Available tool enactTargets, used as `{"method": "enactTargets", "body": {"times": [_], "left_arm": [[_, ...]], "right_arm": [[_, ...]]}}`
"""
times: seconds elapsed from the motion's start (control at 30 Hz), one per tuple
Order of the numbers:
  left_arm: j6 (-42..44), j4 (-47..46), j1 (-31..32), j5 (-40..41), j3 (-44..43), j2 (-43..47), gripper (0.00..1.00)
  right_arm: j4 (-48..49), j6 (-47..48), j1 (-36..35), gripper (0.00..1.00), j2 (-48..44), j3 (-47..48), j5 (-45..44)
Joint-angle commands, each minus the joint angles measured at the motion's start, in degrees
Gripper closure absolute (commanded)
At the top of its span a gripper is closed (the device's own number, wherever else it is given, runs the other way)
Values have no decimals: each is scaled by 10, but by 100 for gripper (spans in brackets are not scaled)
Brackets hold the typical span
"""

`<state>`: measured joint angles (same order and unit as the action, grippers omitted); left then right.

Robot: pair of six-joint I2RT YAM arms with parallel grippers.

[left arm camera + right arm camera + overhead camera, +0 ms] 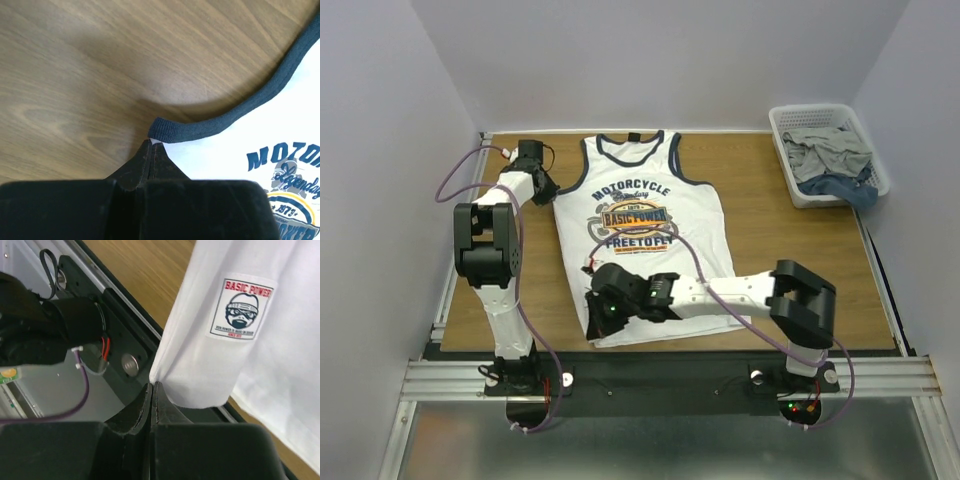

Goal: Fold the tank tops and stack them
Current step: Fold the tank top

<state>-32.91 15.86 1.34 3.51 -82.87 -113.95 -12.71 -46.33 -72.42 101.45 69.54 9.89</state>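
Tank top being gripped for a first fold

The tank top point(645, 230) is being shown spread print-up on the table point(770, 260), with no fold made yet. Its armhole edge is being pinched by the closed left gripper point(152, 145), and its hem corner by the closed right gripper point(151, 387). All folding and stacking are judged to be left; more cloth is being held in the basket point(786, 160).

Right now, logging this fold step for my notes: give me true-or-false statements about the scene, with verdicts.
The tank top lies print side up. True.
The right gripper is open. False: it is shut on the tank top's hem corner.
The basket holds clothes. True.
The left gripper grips the basket. False: it is shut on the tank top by its navy armhole trim.
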Motion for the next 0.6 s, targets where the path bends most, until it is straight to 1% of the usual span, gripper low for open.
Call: {"method": "enactTargets", "body": {"times": [0.0,0.1,0.27,0.37,0.4,0.5,0.53,0.57], "left_arm": [[18,-17,-4,0,-34,-11,100],[18,-27,1,-6,-23,-16,100],[4,-52,14,-15,9,-14,100],[-5,-62,30,-19,17,-14,100],[-7,-63,35,-19,18,-16,100],[-20,-69,59,-23,17,-21,100],[-23,-71,66,-25,17,-25,100],[-26,-74,80,-25,14,-28,100]], "right_arm": [[59,-1,-8,100,70,52,29],[60,-4,0,99,96,49,-14],[63,-35,29,100,100,-11,-29],[63,-48,47,100,70,-69,-46],[63,-51,57,100,46,-89,-53],[63,-61,86,100,5,-169,-63],[63,-63,95,100,-25,-188,-63],[64,-67,105,100,-41,-227,-63]]}}
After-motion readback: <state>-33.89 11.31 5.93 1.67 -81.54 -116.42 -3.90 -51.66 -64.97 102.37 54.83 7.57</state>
